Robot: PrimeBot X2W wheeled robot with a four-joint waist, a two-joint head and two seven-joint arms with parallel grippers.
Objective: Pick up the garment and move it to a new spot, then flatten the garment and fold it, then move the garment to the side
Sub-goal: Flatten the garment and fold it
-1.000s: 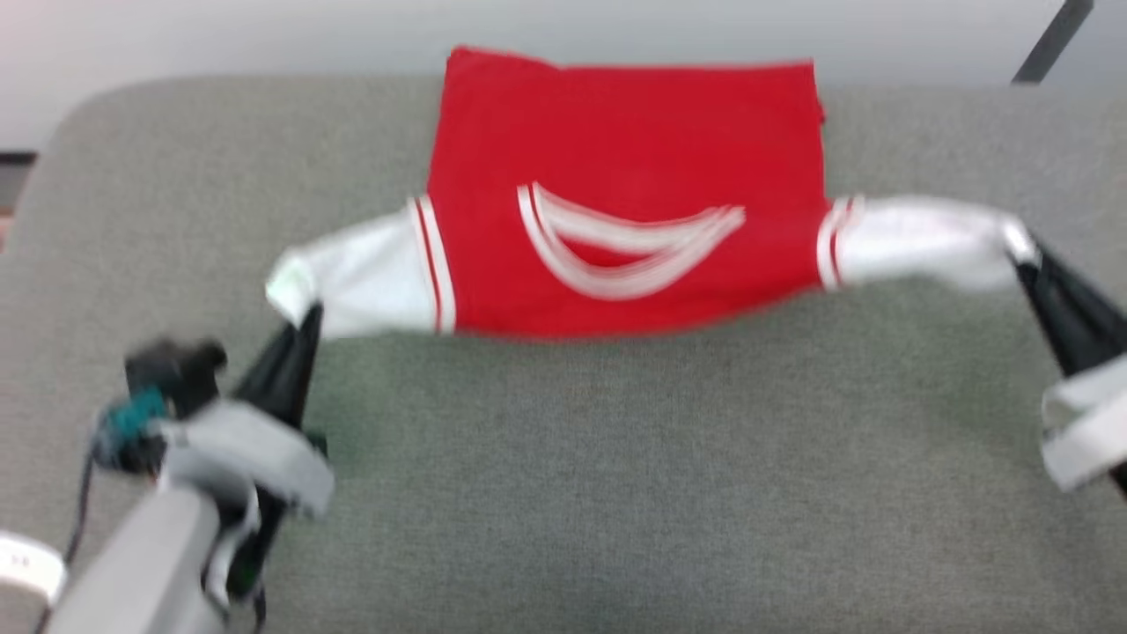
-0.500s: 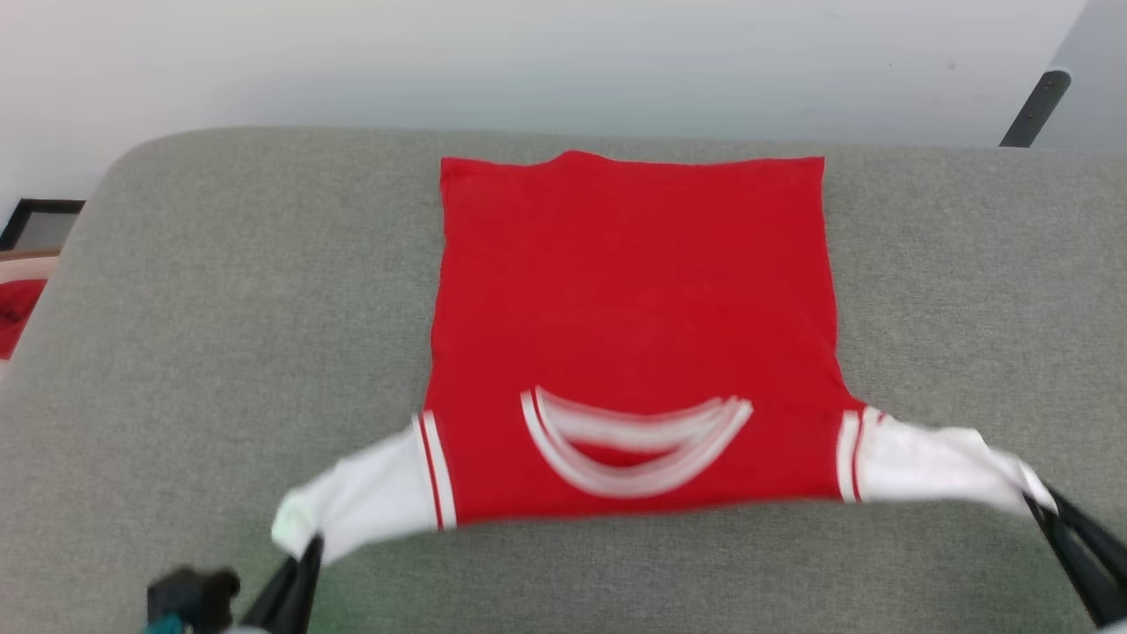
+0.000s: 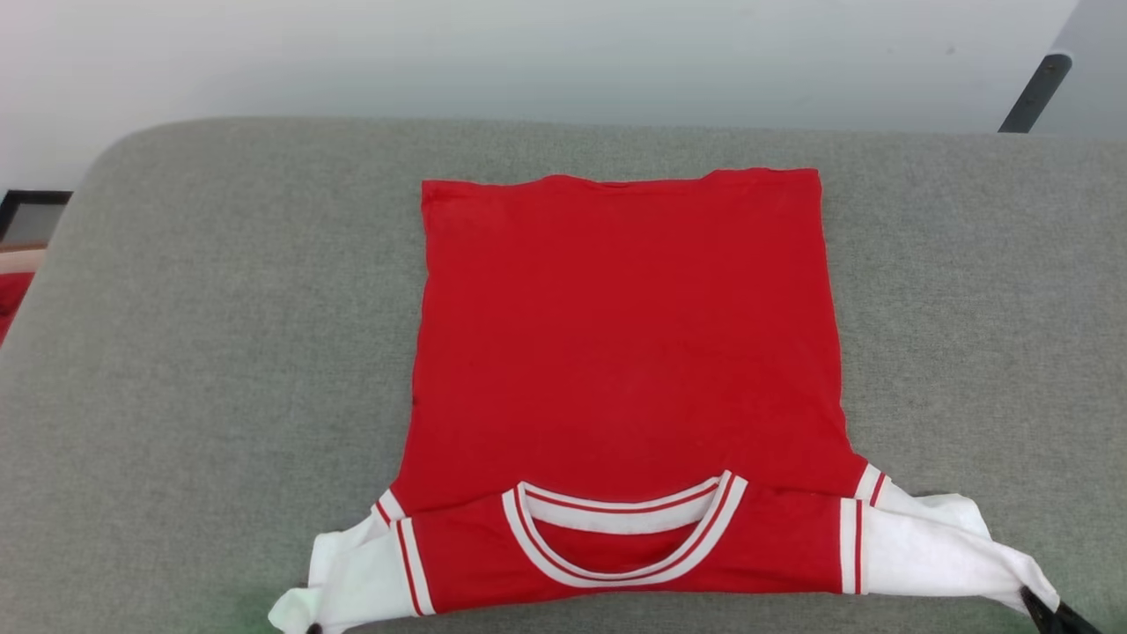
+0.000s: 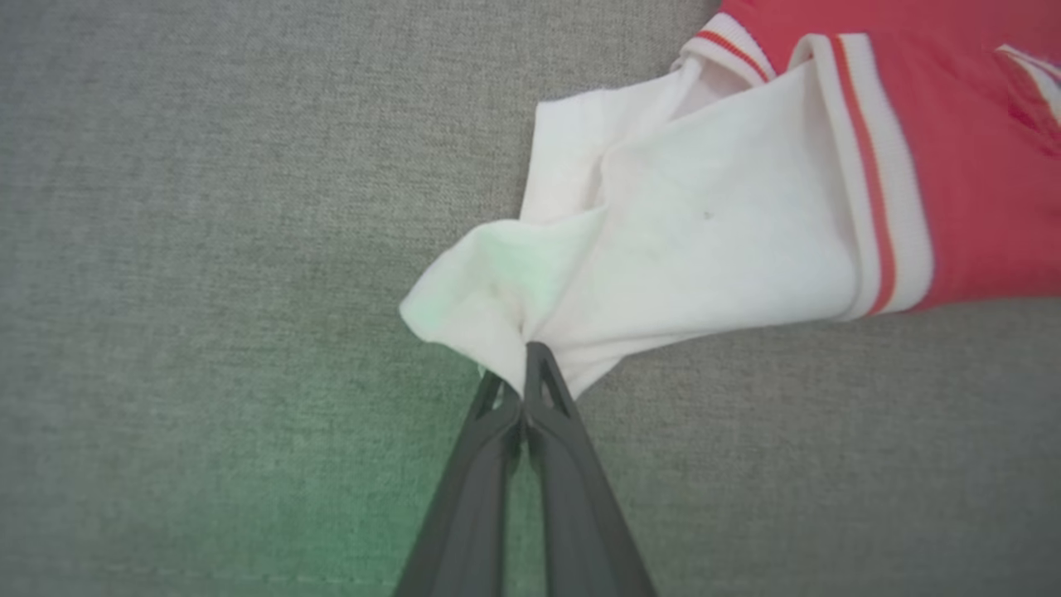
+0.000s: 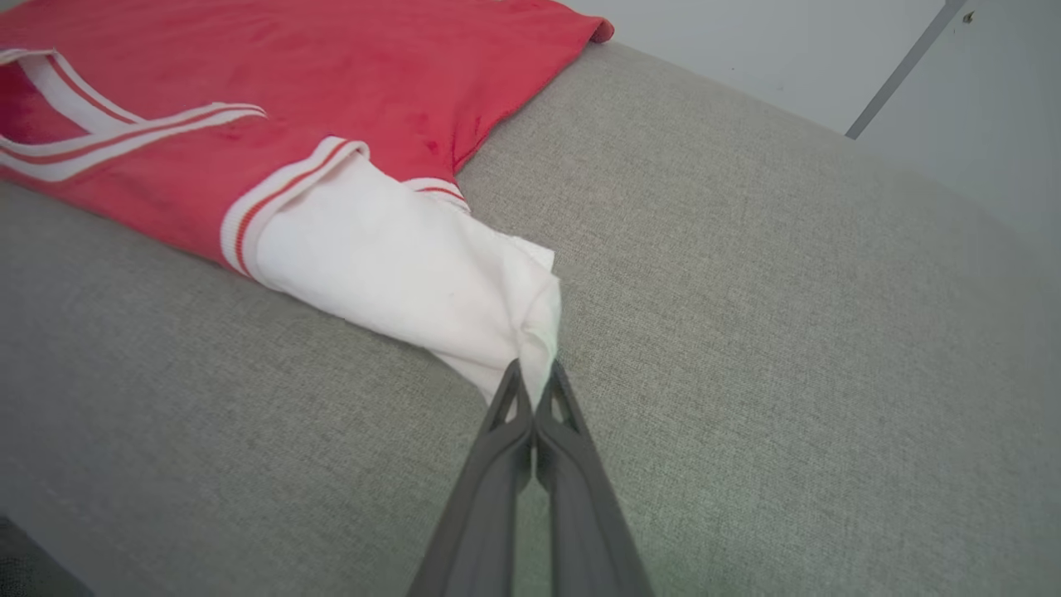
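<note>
In the head view the bottom edge cut off the dark, two-fingered right end effector (image 3: pixel 1037 604) past its tips, and the left end effector (image 3: pixel 313 629) to a dark speck. The small red jersey shirt with white sleeves (image 3: pixel 625 352) hid its underside against the grey fabric-covered worktop (image 3: pixel 202 352). A red patch (image 3: pixel 11 304) at the left edge was too cropped to identify.

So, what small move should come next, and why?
Probably draw both sleeve tips slightly toward the robot, low over the cushion. The left pincer and right pincer are shut on them, and the collar strip of the garment lies doubled over its body, so it is not flat yet.
</note>
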